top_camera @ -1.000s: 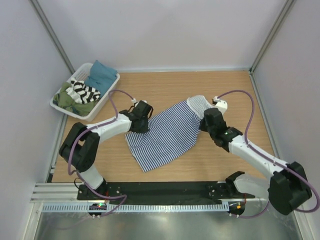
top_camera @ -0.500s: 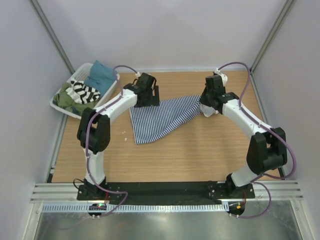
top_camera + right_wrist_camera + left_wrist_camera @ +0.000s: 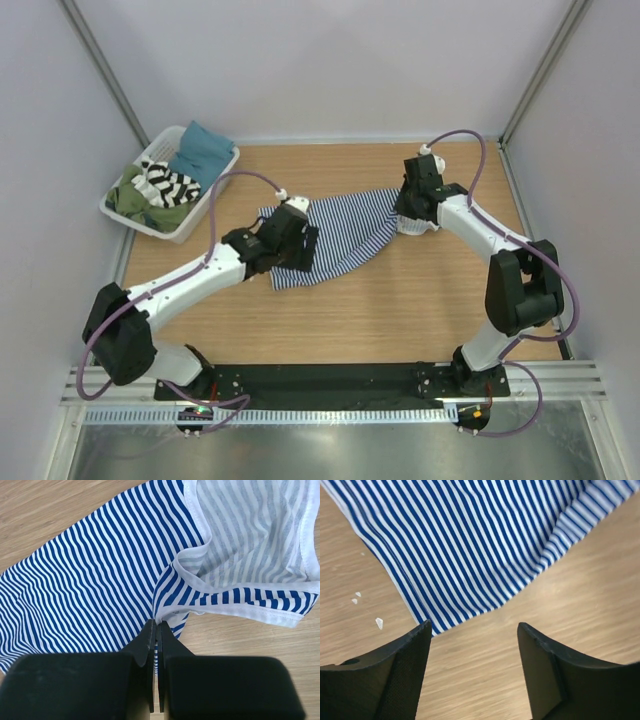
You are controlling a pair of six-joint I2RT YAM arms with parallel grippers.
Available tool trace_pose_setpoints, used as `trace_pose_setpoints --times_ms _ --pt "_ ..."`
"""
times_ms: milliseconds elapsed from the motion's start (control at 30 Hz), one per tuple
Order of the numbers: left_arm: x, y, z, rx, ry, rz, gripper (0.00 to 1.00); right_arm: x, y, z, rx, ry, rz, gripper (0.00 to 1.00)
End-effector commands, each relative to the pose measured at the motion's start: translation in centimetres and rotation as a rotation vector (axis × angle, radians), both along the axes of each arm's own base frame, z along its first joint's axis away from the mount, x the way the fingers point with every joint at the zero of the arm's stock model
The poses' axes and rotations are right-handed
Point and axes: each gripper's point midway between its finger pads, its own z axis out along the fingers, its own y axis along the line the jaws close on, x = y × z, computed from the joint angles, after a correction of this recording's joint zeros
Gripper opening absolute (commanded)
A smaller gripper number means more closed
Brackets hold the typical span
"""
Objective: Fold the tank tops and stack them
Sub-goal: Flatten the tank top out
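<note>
Navy-stripe tank top (image 3: 335,235) lies on the tabletop (image 3: 400,310), mid-to-far area, stretched btwn the two arms, mostly flat w/ a few ripples. Its R end is bunched up, paler inside face & white trim showing. R jaws are pressed together, clamped on that white-trimmed edge where the cloth folds over; the rest of the top (image 3: 100,580) fans out to the L in the R wrist view. L jaws stand wide apart, gripping nothing, over the top's L near edge. In the L wrist view the hem (image 3: 470,545) sits just past the tips, bare wood btwn them, a few white specks (image 3: 379,623) off to the L. B&W tank top (image 3: 170,183) is crumpled in the basket (image 3: 215,190) at far L, btwn a teal cloth (image 3: 203,150) & an olive cloth (image 3: 135,200), well apart from both arms.
</note>
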Motion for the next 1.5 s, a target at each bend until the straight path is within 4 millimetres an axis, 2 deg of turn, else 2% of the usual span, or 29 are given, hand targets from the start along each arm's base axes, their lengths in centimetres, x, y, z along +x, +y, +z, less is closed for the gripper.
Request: trace_pose_setpoints --times_ms 0,33,133,233,333,400,467,633,867,1033,1067,1100,1167,1200,1267,1300,1367,1400,1433,1467 --pt "-1.6 0.3 -2.6 0.077 0.004 -0.067 0.68 1.3 0.2 2.1 0.020 -0.055 0.009 0.01" --pt "-1.8 0.8 -3.2 0.101 0.021 -0.053 0.58 1.3 0.1 2.0 0.020 -0.052 0.008 0.01" --pt "-2.1 2.6 -5.1 0.165 0.051 0.035 0.51 1.2 -0.1 2.2 0.023 -0.054 0.009 0.01" --pt "-2.5 2.4 -6.5 0.127 0.068 0.054 0.45 0.9 -0.1 2.2 0.022 -0.053 0.012 0.01" --pt "-3.0 1.6 -7.2 0.026 0.057 0.035 0.48 0.8 -0.1 1.9 0.020 -0.048 0.017 0.01" --pt "-3.0 0.9 -6.9 -0.045 0.028 0.017 0.49 0.6 -0.1 1.6 0.022 -0.041 0.018 0.01" --pt "-3.6 1.6 -8.0 -0.058 0.045 0.028 0.49 0.5 -0.1 1.4 0.023 -0.037 0.020 0.01" --pt "-2.8 2.5 -8.7 -0.114 0.075 0.050 0.51 0.4 -0.1 1.5 0.024 -0.040 0.025 0.01" --pt "-1.9 1.8 -9.4 -0.109 0.094 0.023 0.53 0.4 -0.3 1.4 0.024 -0.036 0.024 0.01" --pt "-1.8 1.4 -10.6 -0.120 0.144 0.026 0.43 0.3 -0.3 1.4 0.033 -0.036 0.025 0.01" --pt "-1.9 1.4 -10.8 -0.120 0.152 0.023 0.39 0.4 -0.3 1.4 0.034 -0.037 0.025 0.01" --pt "-2.1 1.3 -10.9 -0.124 0.163 0.019 0.27 0.3 -0.2 1.5 0.035 -0.038 0.028 0.01" --pt "-2.4 1.2 -10.7 -0.136 0.165 0.012 0.11 0.2 -0.3 1.4 0.033 -0.034 0.028 0.01" --pt "-2.6 1.2 -10.1 -0.146 0.158 0.007 0.00 0.1 -0.3 1.5 0.032 -0.034 0.031 0.01" --pt "-3.0 1.4 -9.5 -0.158 0.159 0.009 0.00 -0.3 -0.4 1.8 0.029 -0.031 0.033 0.01" --pt "-3.7 1.2 -8.3 -0.189 0.157 -0.007 0.00 -0.6 -0.5 1.7 0.029 -0.026 0.035 0.01" --pt "-4.6 1.4 -7.5 -0.219 0.168 -0.004 0.00 -1.6 -0.7 2.2 0.030 -0.024 0.041 0.01" --pt "-5.2 1.6 -7.2 -0.225 0.178 0.000 0.00 -2.5 -1.1 1.4 0.016 -0.001 0.036 0.01" --pt "-5.5 1.6 -5.6 -0.261 0.146 -0.003 0.00 -3.2 -1.5 1.2 0.007 0.010 0.029 0.01" --pt "-5.7 1.8 -4.9 -0.278 0.140 0.010 0.00 -3.9 -1.7 2.0 0.007 -0.009 0.026 0.01"
